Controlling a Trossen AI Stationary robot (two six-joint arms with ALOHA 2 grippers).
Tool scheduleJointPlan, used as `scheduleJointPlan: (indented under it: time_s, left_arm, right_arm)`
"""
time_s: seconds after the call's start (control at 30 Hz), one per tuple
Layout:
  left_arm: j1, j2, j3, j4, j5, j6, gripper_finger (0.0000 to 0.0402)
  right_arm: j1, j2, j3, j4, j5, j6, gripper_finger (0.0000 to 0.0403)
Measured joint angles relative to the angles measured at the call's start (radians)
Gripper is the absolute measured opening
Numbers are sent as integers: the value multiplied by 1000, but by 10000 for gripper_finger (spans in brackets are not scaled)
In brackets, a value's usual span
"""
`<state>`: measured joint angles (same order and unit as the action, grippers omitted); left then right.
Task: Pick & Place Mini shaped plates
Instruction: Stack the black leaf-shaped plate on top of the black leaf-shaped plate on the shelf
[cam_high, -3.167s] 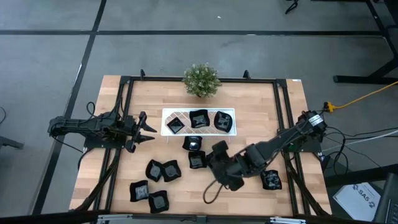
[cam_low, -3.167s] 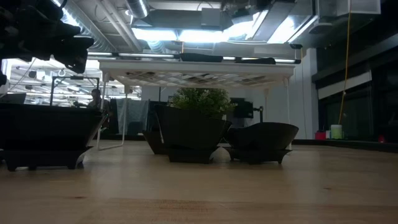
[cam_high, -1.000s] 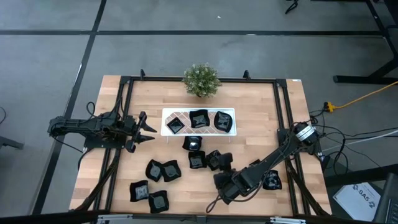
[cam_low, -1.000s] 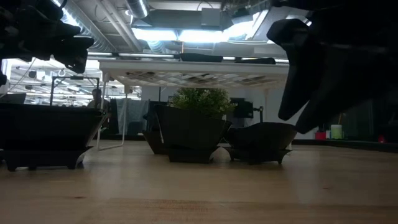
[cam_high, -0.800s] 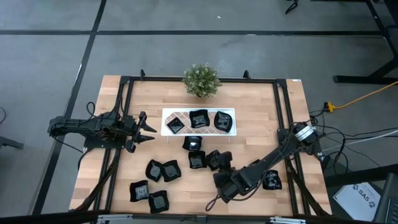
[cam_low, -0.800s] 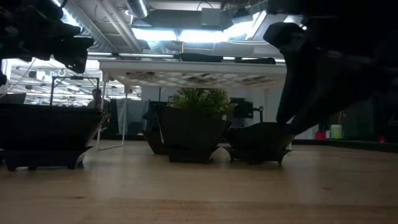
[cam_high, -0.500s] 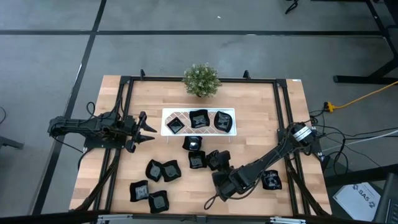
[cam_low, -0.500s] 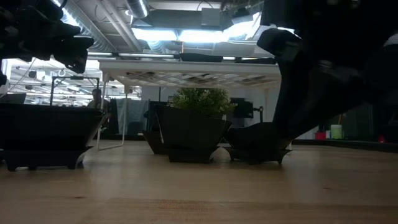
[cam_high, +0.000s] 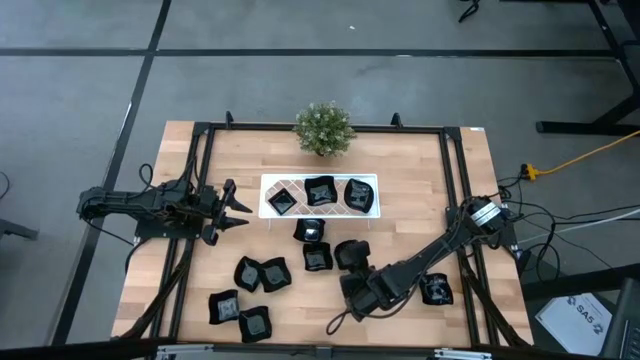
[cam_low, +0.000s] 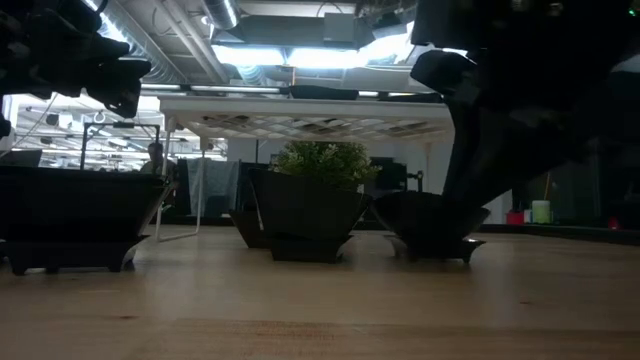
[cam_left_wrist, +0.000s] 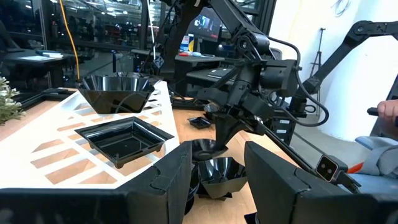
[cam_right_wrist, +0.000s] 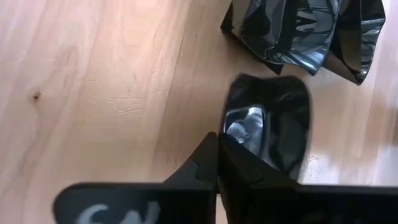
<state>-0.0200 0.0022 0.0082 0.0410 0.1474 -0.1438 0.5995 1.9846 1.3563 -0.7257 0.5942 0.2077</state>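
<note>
Small glossy black mini shaped plates lie scattered on the wooden table. Three sit in the white tray (cam_high: 268, 184). Others lie loose toward the near left (cam_high: 260, 273) and just in front of the tray (cam_high: 311, 231). My right gripper (cam_high: 353, 270) reaches in from the near right and is shut on one rounded plate (cam_high: 349, 251) near the table's middle. My left gripper (cam_high: 243, 212) waits open at the table's left, level, touching nothing. My right gripper pinches the rounded plate's rim (cam_right_wrist: 231, 132) on its near side between its two fingers, which meet there. The fingers slant down from the table's near right. In the low view the plate (cam_low: 432, 228) sits slightly tipped, its foot at the table top.
A small potted plant (cam_high: 323, 129) stands at the far edge behind the tray. Two plates (cam_right_wrist: 298, 31) lie just beyond the held one, and another (cam_high: 436, 290) lies under my right arm. Bare wood stretches along the near middle and the far right.
My right gripper has come down and shut on the plate's rim. The plate has shifted slightly and tipped against where it stood. My left arm has kept still.
</note>
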Motion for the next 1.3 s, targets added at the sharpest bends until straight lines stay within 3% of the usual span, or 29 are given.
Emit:
scheduleJointPlan:
  time_s: [0.27, 0.9, 1.3]
  left_arm:
    - [0, 0, 0, 0, 0, 0, 143]
    - [0, 0, 0, 0, 0, 0, 143]
    - [0, 0, 0, 0, 0, 0, 143]
  right_arm:
    - [0, -2, 30, -7, -51, -15, 6]
    - [6, -85, 287, -197, -198, -112, 3]
    - [6, -133, 435, -383, -157, -251, 4]
